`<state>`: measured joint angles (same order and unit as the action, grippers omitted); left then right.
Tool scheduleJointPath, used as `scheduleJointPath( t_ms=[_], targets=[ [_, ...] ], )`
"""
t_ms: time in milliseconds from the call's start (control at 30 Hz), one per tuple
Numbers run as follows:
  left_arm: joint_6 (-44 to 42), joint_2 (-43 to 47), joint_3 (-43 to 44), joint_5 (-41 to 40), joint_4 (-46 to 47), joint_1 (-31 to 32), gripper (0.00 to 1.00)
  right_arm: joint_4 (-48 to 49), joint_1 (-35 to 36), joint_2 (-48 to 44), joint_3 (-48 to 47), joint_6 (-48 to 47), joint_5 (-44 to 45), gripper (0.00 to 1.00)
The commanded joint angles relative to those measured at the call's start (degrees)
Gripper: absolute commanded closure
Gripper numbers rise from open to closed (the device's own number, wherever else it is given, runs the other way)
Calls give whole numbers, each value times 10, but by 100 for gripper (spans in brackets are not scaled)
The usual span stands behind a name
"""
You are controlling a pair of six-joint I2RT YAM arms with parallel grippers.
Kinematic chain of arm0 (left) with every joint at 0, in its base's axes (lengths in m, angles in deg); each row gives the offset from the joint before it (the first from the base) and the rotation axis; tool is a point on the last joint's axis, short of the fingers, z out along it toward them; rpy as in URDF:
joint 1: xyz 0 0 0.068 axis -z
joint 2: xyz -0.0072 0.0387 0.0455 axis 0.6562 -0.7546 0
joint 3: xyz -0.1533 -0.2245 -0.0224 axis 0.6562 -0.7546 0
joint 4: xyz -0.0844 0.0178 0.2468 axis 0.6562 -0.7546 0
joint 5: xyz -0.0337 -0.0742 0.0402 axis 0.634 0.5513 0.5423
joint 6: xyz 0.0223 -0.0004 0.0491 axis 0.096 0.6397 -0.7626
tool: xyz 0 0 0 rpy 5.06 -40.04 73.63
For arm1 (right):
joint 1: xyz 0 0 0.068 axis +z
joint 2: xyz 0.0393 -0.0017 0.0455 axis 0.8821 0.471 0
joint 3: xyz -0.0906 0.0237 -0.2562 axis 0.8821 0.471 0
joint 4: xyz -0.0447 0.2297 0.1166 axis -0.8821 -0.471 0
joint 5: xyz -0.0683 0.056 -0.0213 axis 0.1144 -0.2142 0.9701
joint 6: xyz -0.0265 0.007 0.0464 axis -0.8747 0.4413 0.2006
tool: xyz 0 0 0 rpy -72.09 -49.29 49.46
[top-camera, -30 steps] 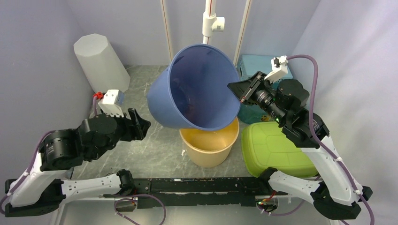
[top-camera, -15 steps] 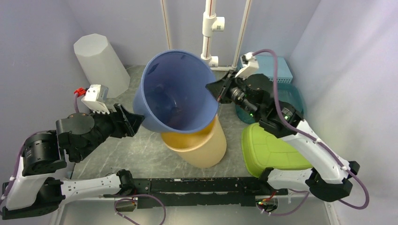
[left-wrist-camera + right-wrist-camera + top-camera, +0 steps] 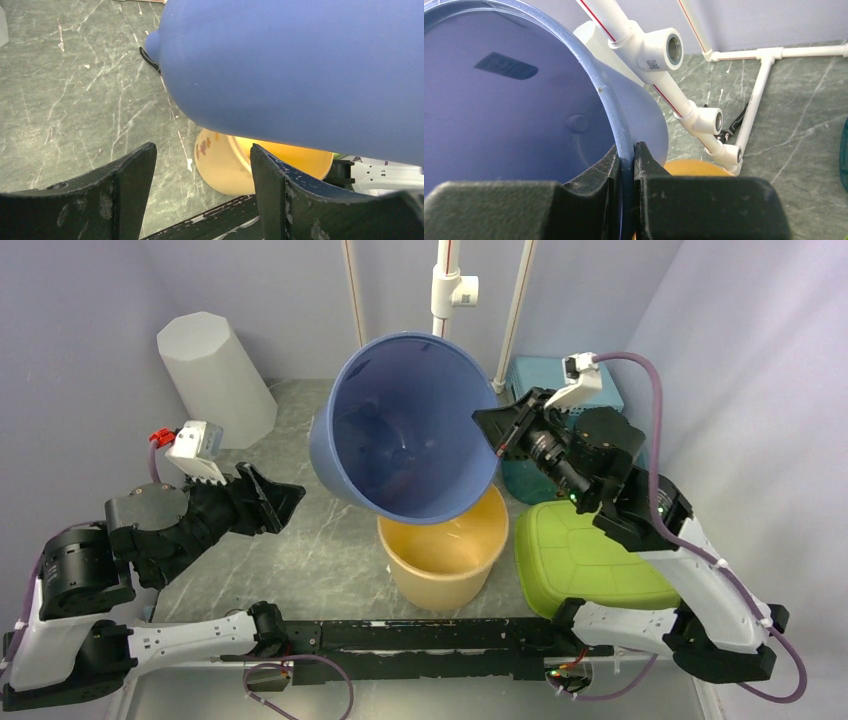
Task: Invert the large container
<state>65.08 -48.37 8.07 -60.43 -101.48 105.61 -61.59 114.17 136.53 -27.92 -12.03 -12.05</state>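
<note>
Blue bucket (image 3: 405,430), big, smooth and plain with a thin rim, is held tilted over the yellow bucket (image 3: 445,560) at mid-surface, its open mouth turned up and toward the near side. Near left, the left hand (image 3: 201,148) is spread wide, just short of its wall. Farther right, the right hand (image 3: 633,150) pinches its rim.

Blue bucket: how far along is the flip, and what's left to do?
Done: the blue bucket is raised and tipped, its mouth facing up toward the overhead camera. In hand: the right gripper is shut on its rim, while the left gripper is open beside its outer wall, not touching it. Left: turn it mouth-down and set it down, clear of the yellow bucket below.
</note>
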Motion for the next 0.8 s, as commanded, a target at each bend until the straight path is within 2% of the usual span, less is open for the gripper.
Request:
scheduleJointPath(
  t_ms=[0, 200, 333, 500, 767],
  targets=[
    [-11, -12, 7, 4, 16, 1, 26, 61, 0, -25, -52, 16, -17, 100],
    [-4, -11, 6, -7, 13, 2, 26, 68, 0, -11, -63, 17, -35, 100],
    [1, -3, 4, -9, 16, 2, 26, 89, 4, 14, -32, 20, -33, 100],
    [1, 1, 11, -5, 16, 2, 26, 129, 19, 45, 4, -2, 5, 100],
    [7, 39, -2, -5, 30, 1, 27, 155, 37, 81, 7, -36, 50, 100]
  ],
)
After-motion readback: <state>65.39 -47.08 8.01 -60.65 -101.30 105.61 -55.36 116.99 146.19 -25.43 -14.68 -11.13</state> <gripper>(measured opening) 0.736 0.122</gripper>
